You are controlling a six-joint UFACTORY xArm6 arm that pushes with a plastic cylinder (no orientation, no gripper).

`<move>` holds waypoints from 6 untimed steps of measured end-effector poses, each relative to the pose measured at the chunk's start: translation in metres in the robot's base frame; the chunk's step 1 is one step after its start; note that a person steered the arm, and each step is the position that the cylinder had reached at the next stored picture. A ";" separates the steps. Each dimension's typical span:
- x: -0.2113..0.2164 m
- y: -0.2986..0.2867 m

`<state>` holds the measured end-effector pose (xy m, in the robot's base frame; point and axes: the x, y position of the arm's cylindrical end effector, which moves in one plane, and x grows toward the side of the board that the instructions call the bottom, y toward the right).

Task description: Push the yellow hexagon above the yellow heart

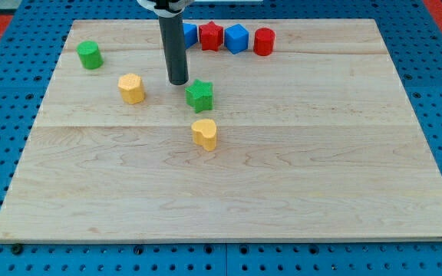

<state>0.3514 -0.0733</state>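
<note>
The yellow hexagon (131,88) sits on the wooden board at the upper left of centre. The yellow heart (204,133) lies lower and to the right of it, near the board's middle. A green star (200,94) stands just above the heart. My tip (178,81) rests on the board between the hexagon and the green star, closer to the star, touching neither. The rod rises straight up out of the view's top.
A green cylinder (90,54) stands near the board's upper left. Along the top edge sit a blue block (189,33) partly hidden by the rod, a red star (211,36), a blue cube (236,38) and a red cylinder (264,41).
</note>
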 end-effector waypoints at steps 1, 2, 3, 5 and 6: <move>0.021 0.031; 0.021 0.048; 0.014 0.004; 0.057 -0.076; 0.037 -0.115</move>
